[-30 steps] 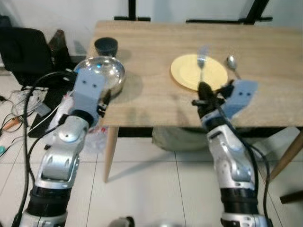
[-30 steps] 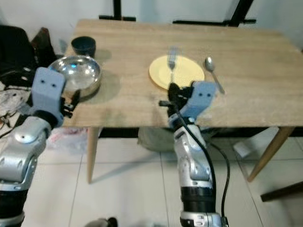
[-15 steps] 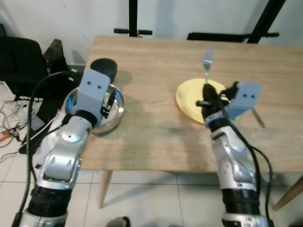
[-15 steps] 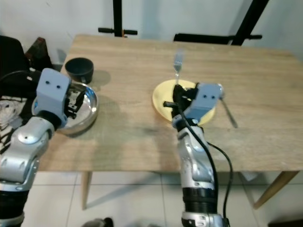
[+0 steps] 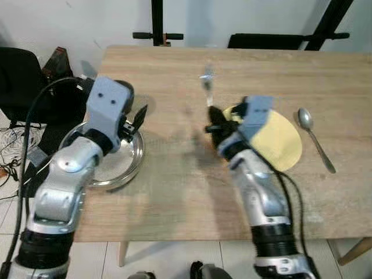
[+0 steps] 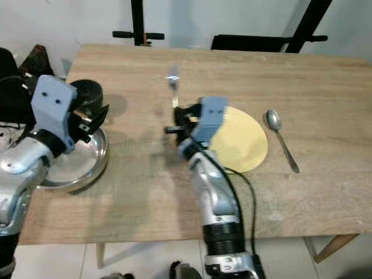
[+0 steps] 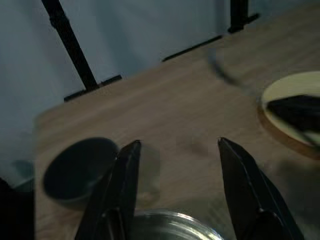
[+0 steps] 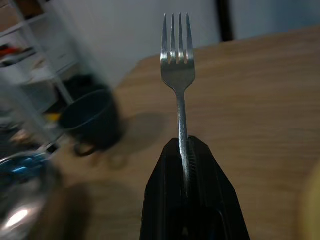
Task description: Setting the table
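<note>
The right gripper has its 2 black fingers pressed together on the handle of a fork, which stands out past the fingertips with 4 tines up; the lower handle is hidden between the fingers. In the head views the fork's head is blurred, held above the wooden table. Just to this gripper's right lies the yellow plate, its near-left edge covered by the gripper housing, and beyond it a spoon. The left gripper is spread, holding nothing, above the far rim of a steel bowl. A dark cup sits ahead of it, half hidden in the head views.
</note>
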